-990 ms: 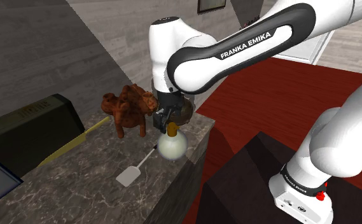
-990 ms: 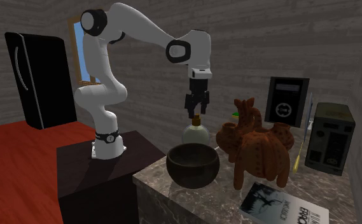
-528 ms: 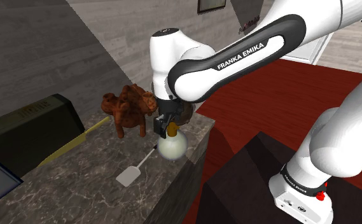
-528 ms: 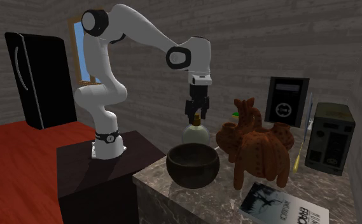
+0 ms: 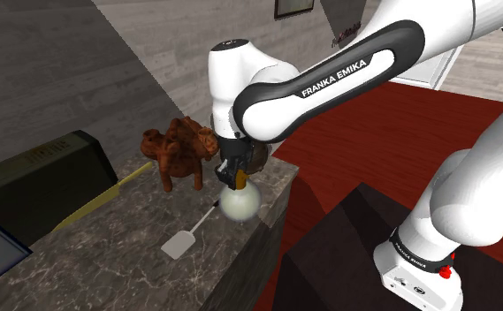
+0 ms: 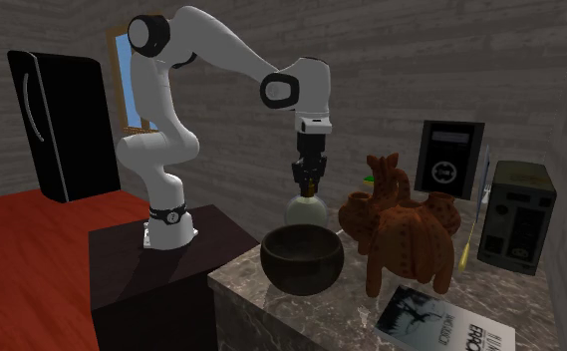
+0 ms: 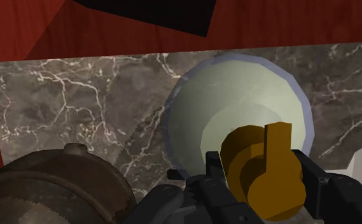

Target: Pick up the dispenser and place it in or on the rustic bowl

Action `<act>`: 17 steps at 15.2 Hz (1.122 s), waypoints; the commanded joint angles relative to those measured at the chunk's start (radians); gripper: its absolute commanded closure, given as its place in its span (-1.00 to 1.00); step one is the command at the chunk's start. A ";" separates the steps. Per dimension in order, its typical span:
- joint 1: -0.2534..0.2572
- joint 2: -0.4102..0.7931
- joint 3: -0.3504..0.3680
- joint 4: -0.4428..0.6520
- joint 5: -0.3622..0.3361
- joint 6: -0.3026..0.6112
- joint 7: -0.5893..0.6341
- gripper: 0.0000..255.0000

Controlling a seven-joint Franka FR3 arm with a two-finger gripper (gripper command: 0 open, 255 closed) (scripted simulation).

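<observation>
Both fingers [image 7: 214, 175] of the pincer [image 6: 308, 182] clasped the gold pump of the pale round dispenser [image 7: 236, 108], standing on the marble surface [image 7: 77, 95] just beside the dark bowl [image 6: 302, 259].

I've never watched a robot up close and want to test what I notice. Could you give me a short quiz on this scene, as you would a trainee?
1. Multiple choice: what do the black fingers clasp? A) the dispenser's golden pump top; B) the dark bowl's rim; C) the brown animal figure.
2. True or false: the dispenser already lies in the bowl.
3. Fill in: in the second exterior view, the animal figure stands to the bowl's ____.
Key: 1 A; 2 false; 3 right.
</observation>
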 commanded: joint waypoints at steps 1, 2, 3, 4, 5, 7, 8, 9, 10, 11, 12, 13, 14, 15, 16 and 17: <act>0.000 0.000 0.001 0.000 0.000 0.000 0.000 1.00; 0.000 0.001 0.001 0.000 0.000 0.000 0.000 1.00; 0.000 0.000 0.001 0.000 0.000 0.000 0.000 1.00; 0.000 0.000 0.001 0.000 0.001 0.000 0.000 1.00; 0.000 0.000 0.000 0.000 0.001 0.000 0.000 1.00; 0.000 0.000 0.000 0.000 0.000 0.000 0.000 1.00; 0.001 -0.006 -0.001 0.007 0.004 -0.013 -0.003 1.00; 0.001 -0.013 -0.002 0.015 0.006 -0.027 -0.005 1.00; 0.001 -0.019 -0.003 0.023 0.009 -0.041 -0.007 1.00; 0.001 -0.025 -0.004 0.032 0.012 -0.054 -0.009 1.00; 0.001 -0.030 -0.005 0.040 0.014 -0.068 -0.011 1.00; 0.000 -0.036 -0.006 0.049 0.016 -0.082 -0.013 1.00; 0.000 -0.041 -0.008 0.058 0.018 -0.095 -0.015 1.00; 0.000 -0.046 -0.009 0.067 0.020 -0.109 -0.017 1.00; 0.000 -0.050 -0.010 0.076 0.022 -0.122 -0.018 1.00; 0.000 -0.055 -0.011 0.086 0.023 -0.136 -0.020 1.00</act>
